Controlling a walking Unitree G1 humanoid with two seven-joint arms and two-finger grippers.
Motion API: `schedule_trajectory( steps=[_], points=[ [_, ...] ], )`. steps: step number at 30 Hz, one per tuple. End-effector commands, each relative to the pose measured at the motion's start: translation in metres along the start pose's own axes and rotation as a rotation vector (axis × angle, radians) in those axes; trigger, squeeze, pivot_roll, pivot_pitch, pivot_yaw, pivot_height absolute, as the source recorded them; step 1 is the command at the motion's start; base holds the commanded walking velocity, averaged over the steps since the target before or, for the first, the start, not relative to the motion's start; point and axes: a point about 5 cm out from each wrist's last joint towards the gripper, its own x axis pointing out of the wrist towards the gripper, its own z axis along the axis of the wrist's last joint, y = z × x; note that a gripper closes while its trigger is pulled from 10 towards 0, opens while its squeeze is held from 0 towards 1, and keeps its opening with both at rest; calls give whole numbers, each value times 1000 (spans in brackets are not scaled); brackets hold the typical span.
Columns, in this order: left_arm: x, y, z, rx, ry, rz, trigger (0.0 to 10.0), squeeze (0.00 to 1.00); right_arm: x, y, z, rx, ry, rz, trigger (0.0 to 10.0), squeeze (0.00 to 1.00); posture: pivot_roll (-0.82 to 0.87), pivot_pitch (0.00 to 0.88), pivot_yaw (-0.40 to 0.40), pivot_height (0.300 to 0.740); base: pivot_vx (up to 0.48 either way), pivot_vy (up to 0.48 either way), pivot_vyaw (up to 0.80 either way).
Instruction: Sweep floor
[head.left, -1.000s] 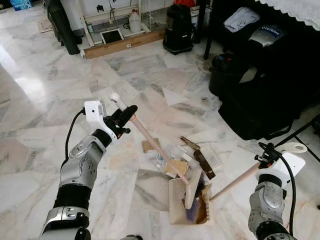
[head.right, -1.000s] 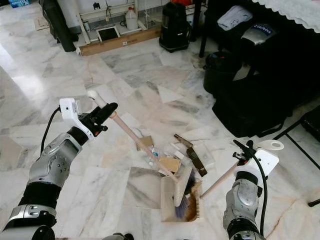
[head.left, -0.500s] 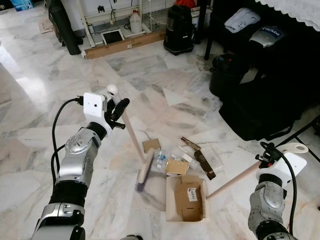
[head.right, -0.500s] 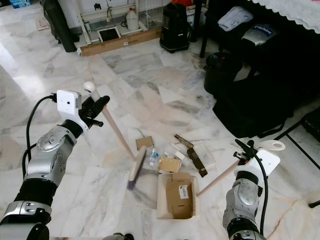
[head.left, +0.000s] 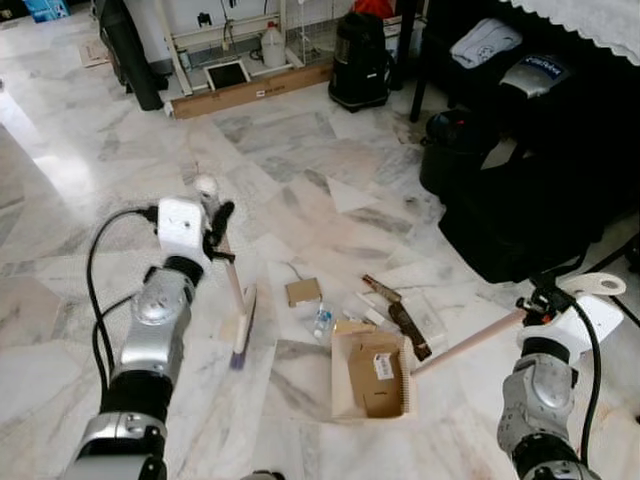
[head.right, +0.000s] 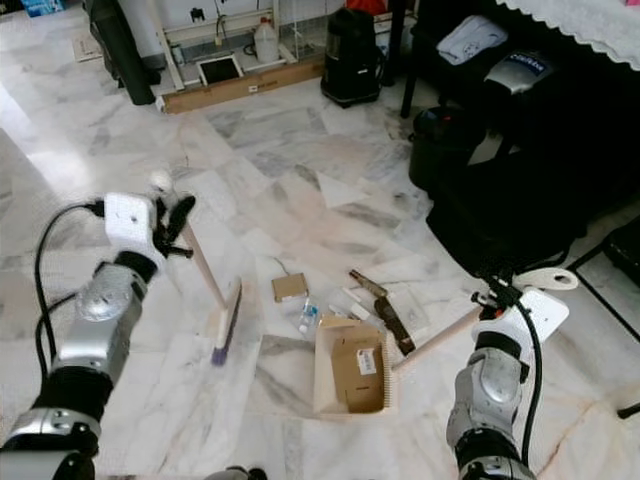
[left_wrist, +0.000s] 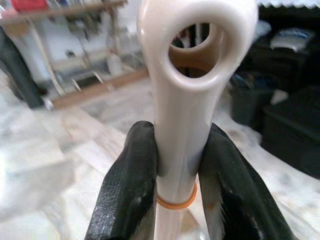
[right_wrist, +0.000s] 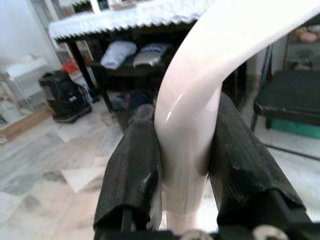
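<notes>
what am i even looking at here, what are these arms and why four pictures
A humanoid robot is sweeping a marble floor. Two pictures come from the two cameras in its head, looking down; the other two come from cameras on its wrists.

The left gripper is shut on the broom handle, with the brush head on the floor. The right gripper is shut on the dustpan handle; the pan holds a piece of cardboard.

More litter lies on the floor beyond the pan: cardboard scraps, wrappers and a small bottle.

Black vacuum cleaner (head.left: 358, 55), white jug (head.left: 270, 44), long wooden plank (head.left: 248, 89)
</notes>
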Motion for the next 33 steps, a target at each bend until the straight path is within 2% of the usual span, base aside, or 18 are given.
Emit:
schedule_trajectory(
  steps=[1, 12, 20, 33],
  points=[
    [1, -2, 3, 10, -30, -4, 10000, 0, 1, -1, 7, 18, -38, 0, 10000, 0, 113, 44, -9, 740, 0, 0, 0],
    [3, -13, -5, 6, -21, -12, 10000, 0, -3, -3, 12, 5, -68, 5, 10000, 0, 77, 0, 3, 740, 0, 0, 0],
    [2, -16, -11, 2, -10, -26, 10000, 0, -16, -5, 10, 1, -64, -15, 10000, 0, 76, 0, 24, 740, 0, 0, 0],
    [2, -14, -13, 14, 0, -37, 10000, 0, -25, 2, 8, 18, -50, -4, 10000, 0, 89, 0, 39, 740, 0, 0, 770]
  ],
)
